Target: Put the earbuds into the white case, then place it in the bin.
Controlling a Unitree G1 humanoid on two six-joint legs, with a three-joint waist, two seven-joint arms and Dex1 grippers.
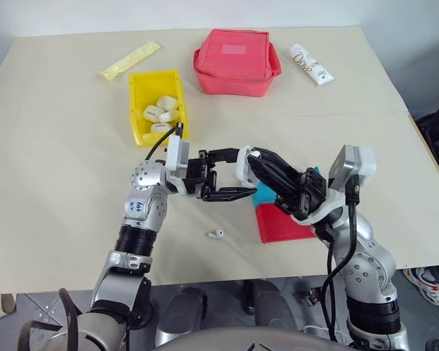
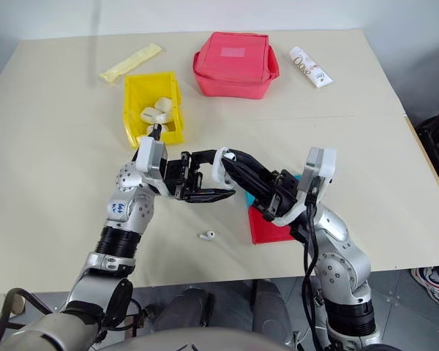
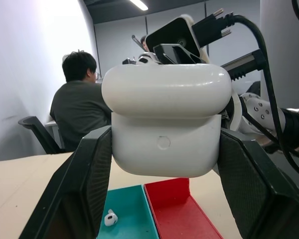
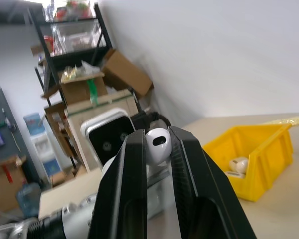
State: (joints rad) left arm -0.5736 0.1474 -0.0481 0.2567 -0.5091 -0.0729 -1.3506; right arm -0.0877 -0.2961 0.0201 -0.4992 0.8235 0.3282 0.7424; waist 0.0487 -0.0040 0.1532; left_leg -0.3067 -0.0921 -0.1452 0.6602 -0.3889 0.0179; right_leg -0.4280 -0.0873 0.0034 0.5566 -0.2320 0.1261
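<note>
My left gripper [image 1: 241,174] is shut on the white case [image 3: 164,149], holding it by its sides above the table's middle. I cannot tell whether its lid is ajar. My right gripper [image 1: 254,156] is shut on one of the earbuds [image 4: 158,144], pinched at its fingertips right beside the top of the case. A second earbud [image 1: 216,234] lies loose on the table below the grippers. Another lies in the tray's teal compartment [image 3: 109,218]. The yellow bin [image 1: 135,110] stands behind the left arm and has several white cases inside.
A blue-and-red tray [image 1: 285,223] sits under my right arm. A red zip pouch [image 1: 234,62], a white tube [image 1: 311,64] and a yellow sachet [image 1: 130,61] lie along the table's far side. A person [image 3: 79,114] sits in the background of the left wrist view.
</note>
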